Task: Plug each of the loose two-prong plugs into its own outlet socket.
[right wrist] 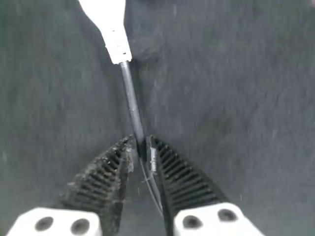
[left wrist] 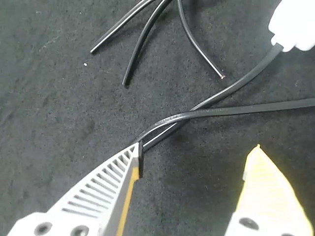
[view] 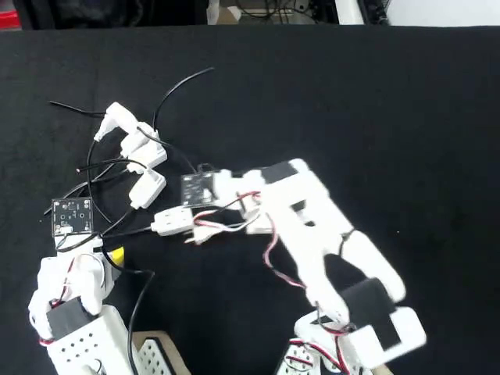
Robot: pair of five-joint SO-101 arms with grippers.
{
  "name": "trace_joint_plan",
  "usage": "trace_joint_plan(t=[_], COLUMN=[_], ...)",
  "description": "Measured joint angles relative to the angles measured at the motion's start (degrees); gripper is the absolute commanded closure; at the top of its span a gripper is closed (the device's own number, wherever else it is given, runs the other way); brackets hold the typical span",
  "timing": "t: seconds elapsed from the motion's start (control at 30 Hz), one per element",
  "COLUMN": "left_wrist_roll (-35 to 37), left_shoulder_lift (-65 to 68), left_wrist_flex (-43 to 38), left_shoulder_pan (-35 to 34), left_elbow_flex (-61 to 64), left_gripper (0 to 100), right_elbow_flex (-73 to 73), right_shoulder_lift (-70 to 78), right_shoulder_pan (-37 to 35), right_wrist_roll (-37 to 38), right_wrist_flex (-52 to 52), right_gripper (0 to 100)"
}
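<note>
Here the right end effector is closed on the black cord just behind a white plug. The plug's long axis is pointed leftward along the table, and the nearest socket is judged slightly farther. The left end effector is held open.

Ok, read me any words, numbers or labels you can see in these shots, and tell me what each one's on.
Nothing here can be read outright.
Black cord near the left gripper: faint print along its jacket, too small to read.
Dark square boards: pale dots, no legible characters.
Plug cord pinched in the right gripper: no print visible.
</note>
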Motion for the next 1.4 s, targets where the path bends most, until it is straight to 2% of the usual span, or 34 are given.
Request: trace_joint_plan(t=[0.17, 0.23, 0.4, 0.53, 0.6, 0.7, 0.9, 1.03, 1.13, 1.23, 1.4], left_wrist_roll=[0.0, 0.0, 0.0, 0.0, 0.0, 0.0, 0.0, 0.0, 0.0, 0.0, 0.0], left_shoulder_lift=[0.0, 0.0, 0.0, 0.0, 0.0, 0.0, 0.0, 0.0, 0.0, 0.0, 0.0], left_wrist_flex=[0.0, 0.0, 0.0, 0.0, 0.0, 0.0, 0.0, 0.0, 0.0, 0.0, 0.0], left_shoulder_pan=[0.0, 0.0, 0.0, 0.0, 0.0, 0.0, 0.0, 0.0, 0.0, 0.0, 0.0], left_elbow_flex=[0.0, 0.0, 0.0, 0.0, 0.0, 0.0, 0.0, 0.0, 0.0, 0.0, 0.0], left_gripper=[67, 67, 67, 67, 67, 67, 67, 67, 67, 67, 67], right_elbow_flex=[0.0, 0.0, 0.0, -1.5, -2.8, -3.9, -3.9, -3.9, -3.9, -3.5, 1.7], right_shoulder_lift=[-0.9, -0.9, -1.1, -1.4, -1.8, -3.6, -6.2, -6.6, -6.6, -6.6, -6.6], right_shoulder_pan=[11.0, 15.1, 18.3, 18.2, 18.2, 18.2, 16.3, 9.7, 5.9, 1.8, -2.8], right_wrist_roll=[12.4, 14.1, 13.5, 10.9, 6.8, -5.5, -43.5, -65.7, -78.8, -90.5, -107.9], right_wrist_flex=[2.3, 1.0, -0.3, -0.3, -0.3, 1.6, 10.9, 13.7, 14.0, 13.8, 6.2], right_gripper=[98.3, 96.2, 79.9, 79.6, 82.3, 88.0, 89.5, 81.2, 70.9, 64.6, 68.7])
